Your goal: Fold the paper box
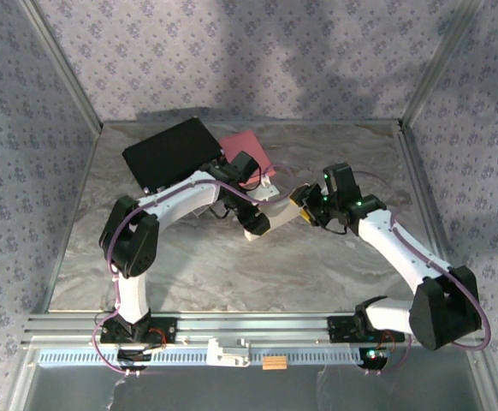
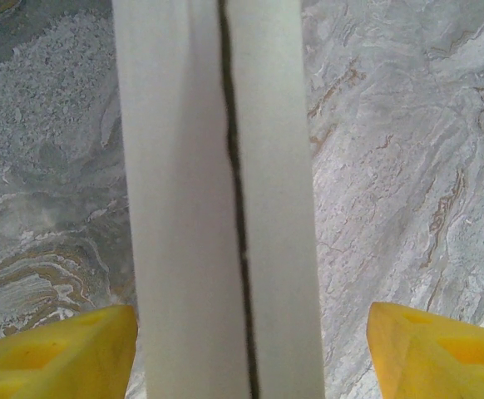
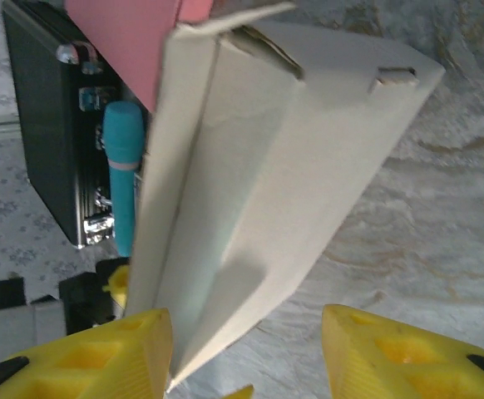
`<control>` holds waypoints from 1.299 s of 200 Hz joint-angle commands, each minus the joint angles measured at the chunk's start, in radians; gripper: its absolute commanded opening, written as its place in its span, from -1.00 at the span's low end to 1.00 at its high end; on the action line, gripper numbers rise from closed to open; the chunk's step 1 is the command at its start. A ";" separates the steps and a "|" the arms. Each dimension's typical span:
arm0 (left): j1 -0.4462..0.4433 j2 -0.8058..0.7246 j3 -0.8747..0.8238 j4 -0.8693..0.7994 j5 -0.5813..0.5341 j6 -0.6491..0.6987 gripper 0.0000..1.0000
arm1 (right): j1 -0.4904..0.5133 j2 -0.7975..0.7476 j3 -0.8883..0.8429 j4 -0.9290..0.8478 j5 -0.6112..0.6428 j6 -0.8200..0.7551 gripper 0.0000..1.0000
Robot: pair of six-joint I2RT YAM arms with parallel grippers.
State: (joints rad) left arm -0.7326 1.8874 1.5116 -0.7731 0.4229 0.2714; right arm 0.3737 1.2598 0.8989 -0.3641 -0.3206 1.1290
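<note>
The paper box (image 1: pixel 275 210) is a pale, partly folded cardboard piece resting on the table between my two arms. In the left wrist view the box (image 2: pixel 217 208) runs as a tall white panel with a dark seam between the yellow fingers (image 2: pixel 59 349). My left gripper (image 2: pixel 250 357) is open: the box's left edge is close to one finger and a wide gap separates it from the other. In the right wrist view the box (image 3: pixel 275 158) narrows to a corner beside the left finger (image 3: pixel 84 357). My right gripper (image 3: pixel 246 357) is open around that corner, with bare table up to the right finger. From above, the left gripper (image 1: pixel 256 221) and right gripper (image 1: pixel 305 204) face each other.
A black case (image 1: pixel 172 154) lies at the back left, with a pink sheet (image 1: pixel 249 145) next to it. In the right wrist view a teal pen (image 3: pixel 122 166) rests beside the case (image 3: pixel 51 125). The marble table (image 1: pixel 232 265) is ringed by metal frame posts and patterned walls.
</note>
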 commanded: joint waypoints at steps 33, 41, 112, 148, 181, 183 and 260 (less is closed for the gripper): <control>0.003 0.030 0.045 -0.029 0.007 0.002 0.46 | -0.013 0.070 0.002 0.069 0.023 0.017 0.02; 0.001 0.030 0.044 -0.026 0.004 0.000 0.46 | -0.016 0.074 -0.002 0.075 0.024 0.018 0.02; -0.004 0.029 0.042 -0.020 -0.022 -0.001 0.45 | -0.016 0.116 -0.025 0.078 0.056 0.042 -0.14; -0.004 0.025 0.045 -0.016 -0.045 -0.003 0.45 | -0.009 0.103 -0.038 0.045 0.073 0.080 -0.27; -0.003 0.021 0.048 -0.008 -0.061 -0.003 0.46 | 0.000 0.106 -0.035 0.019 0.072 0.124 -0.38; -0.004 0.021 0.048 -0.007 -0.061 -0.003 0.46 | 0.000 0.107 -0.034 0.017 0.072 0.125 -0.38; -0.001 0.010 0.047 -0.049 -0.040 0.070 0.33 | 0.006 0.119 0.110 -0.171 0.040 0.136 -0.31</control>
State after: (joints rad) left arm -0.7330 1.9125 1.5459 -0.7849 0.3664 0.2817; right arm 0.3740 1.3628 0.9474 -0.3763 -0.2844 1.2510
